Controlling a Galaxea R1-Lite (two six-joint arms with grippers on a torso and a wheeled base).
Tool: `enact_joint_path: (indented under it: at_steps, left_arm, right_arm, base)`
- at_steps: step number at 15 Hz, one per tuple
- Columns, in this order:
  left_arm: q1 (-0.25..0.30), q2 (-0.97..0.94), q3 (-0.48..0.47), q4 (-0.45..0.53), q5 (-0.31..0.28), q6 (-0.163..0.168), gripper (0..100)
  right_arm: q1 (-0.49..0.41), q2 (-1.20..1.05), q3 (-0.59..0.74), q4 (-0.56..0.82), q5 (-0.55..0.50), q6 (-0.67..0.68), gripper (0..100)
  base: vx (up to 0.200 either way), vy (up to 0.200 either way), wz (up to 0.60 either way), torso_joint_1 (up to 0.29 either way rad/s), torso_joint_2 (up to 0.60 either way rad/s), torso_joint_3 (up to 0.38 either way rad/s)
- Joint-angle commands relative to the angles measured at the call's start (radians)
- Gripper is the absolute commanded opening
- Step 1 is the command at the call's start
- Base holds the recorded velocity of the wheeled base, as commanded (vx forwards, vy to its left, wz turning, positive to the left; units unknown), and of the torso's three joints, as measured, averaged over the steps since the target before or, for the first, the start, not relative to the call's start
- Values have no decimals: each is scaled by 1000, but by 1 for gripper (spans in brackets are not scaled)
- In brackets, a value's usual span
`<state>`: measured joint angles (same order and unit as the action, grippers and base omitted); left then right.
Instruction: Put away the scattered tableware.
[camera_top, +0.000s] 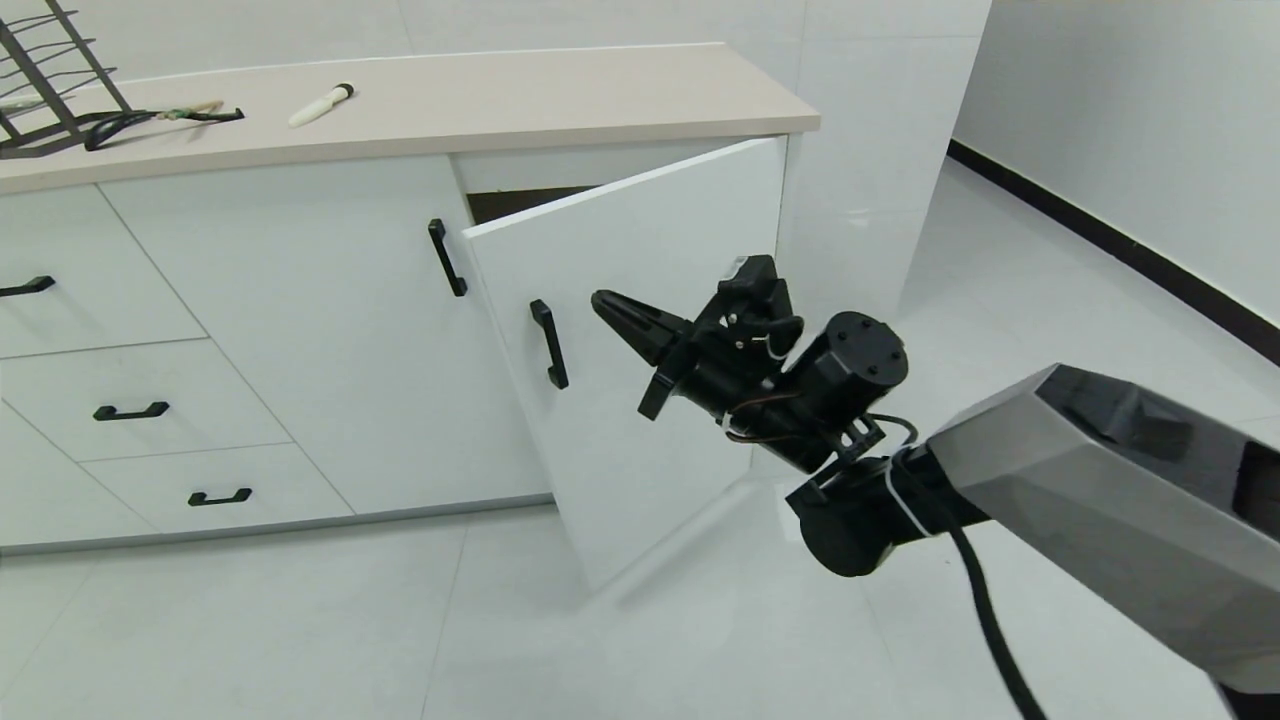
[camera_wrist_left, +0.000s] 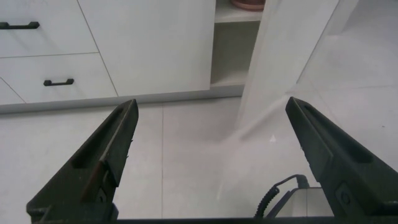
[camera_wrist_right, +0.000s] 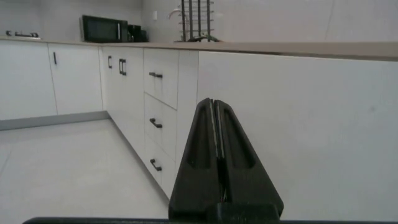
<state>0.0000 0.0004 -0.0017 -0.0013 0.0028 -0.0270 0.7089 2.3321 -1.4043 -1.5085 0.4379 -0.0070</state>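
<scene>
Several pieces of tableware lie on the beige countertop (camera_top: 560, 90): 1 white-handled utensil (camera_top: 320, 104) and, closer to the black wire rack (camera_top: 50, 90), a tangle of dark utensils (camera_top: 170, 115). Below, the cabinet door (camera_top: 660, 250) stands half open. The right gripper (camera_top: 603, 301) hangs near the door's black handle (camera_top: 549, 343), its 2 fingers pressed together. The left gripper (camera_wrist_left: 211, 106) points down at the floor before the cabinet, fingers spread wide.

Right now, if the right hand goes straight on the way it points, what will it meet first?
Most likely the white face of the open cabinet door, near its black handle. The shut right hand points at it; depth is unclear.
</scene>
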Motion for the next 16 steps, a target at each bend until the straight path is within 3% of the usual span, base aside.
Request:
enact_joint_path:
  at_steps: [1,3,5,8,10,11,13,16]
  left_arm:
    - [0,0,0,0,2,-1,100]
    - [2,0,0,1,2,6,100]
    - [0,0,0,0,0,1,100]
    - [0,0,0,0,0,1,100]
    - [0,0,0,0,0,1,100]
    - [0,0,0,0,0,1,100]
    - [0,0,0,0,0,2,100]
    - [0,0,0,0,0,1,100]
  right_arm:
    - [-5,-267,312,-21,-1,2,0]
    - [-20,-428,536,-27,-1,2,0]
    - [-117,-662,840,-27,1,-4,0]
    - [-416,-1030,1202,-24,55,-24,0]
    - [-609,-1264,1363,-22,171,-68,0]
    - [-654,-1364,1404,-10,208,-80,0]
    - [-703,-1579,1404,148,216,-80,0]
    - [-706,-2008,1404,685,216,-80,0]
  base:
    - [0,0,0,0,0,0]
    - [0,0,0,0,0,0]
    - [0,0,0,0,0,0]
    - [0,0,0,0,0,0]
    - [0,0,0,0,0,0]
    - [0,0,0,0,0,0]
    - [0,0,0,0,0,0]
    - [0,0,0,0,0,0]
